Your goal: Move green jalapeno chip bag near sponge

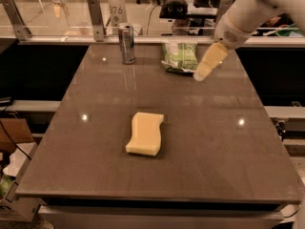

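Green jalapeno chip bag lies flat at the far edge of the tabletop, roughly 12 to 1 o'clock from centre. Sponge sits mid-tabletop, well apart from the bag; the bag is at about 1 o'clock from it. Silver can stands upright at 11 o'clock from the sponge, and at 9 o'clock from the bag with a clear gap.

Tool hangs just beside the bag's right edge, at its 3 to 4 o'clock, angled down toward 7 o'clock. Can't tell if it's open or closed, or if it touches the bag. It holds nothing. The bag is not grasped, so the task looks barely started.

Risks, judged from this layout:
- Crinkly foil could slip or crumple, so a shallow pinch on the edge may lose the bag mid-carry.
- A side approach from 3 o'clock could shove the bag toward 9 o'clock into the can and tip it.
- The bag is close to the far edge, so a push toward 12 o'clock could send it off.
- A careless drop could land on or knock the sponge instead of beside it.
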{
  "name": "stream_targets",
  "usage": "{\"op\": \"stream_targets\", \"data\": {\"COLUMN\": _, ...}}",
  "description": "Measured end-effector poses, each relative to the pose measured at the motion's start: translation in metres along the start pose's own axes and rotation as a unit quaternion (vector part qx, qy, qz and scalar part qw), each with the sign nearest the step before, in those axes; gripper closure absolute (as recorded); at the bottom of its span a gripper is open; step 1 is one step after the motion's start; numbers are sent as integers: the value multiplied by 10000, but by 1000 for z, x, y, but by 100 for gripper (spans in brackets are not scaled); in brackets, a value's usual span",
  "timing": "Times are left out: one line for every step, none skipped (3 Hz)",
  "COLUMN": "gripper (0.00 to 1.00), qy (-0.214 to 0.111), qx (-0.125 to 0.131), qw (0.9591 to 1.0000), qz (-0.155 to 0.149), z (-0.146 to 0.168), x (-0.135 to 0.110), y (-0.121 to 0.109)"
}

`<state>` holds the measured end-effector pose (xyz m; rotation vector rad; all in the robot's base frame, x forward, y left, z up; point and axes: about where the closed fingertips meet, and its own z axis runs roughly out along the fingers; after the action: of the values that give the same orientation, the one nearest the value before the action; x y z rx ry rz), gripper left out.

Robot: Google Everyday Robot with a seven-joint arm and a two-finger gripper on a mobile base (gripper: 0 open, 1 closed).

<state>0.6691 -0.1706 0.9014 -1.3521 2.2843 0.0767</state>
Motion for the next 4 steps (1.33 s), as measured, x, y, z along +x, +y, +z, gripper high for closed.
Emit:
{"op": "stream_targets", "data": {"gripper": 0, "qy": -61, "qx": 41, "qw": 9994, "qz": 328, "z": 31, "x": -13, "y": -20}}
{"op": "stream_targets", "data": {"gripper": 0, "qy": -79, "qx": 132, "qw": 9972, "qz": 729, "z": 56, "x": -19, "y": -41}}
{"op": "stream_targets", "data": {"gripper": 0, "qy": -109, "qx": 105, "qw": 9948, "qz": 1008, "z": 77, "x": -24, "y": -48}}
{"op": "stream_targets", "data": {"gripper": 0, "qy": -84, "qx": 55, "qw": 9928, "qz": 1196, "z": 98, "x": -27, "y": -53}}
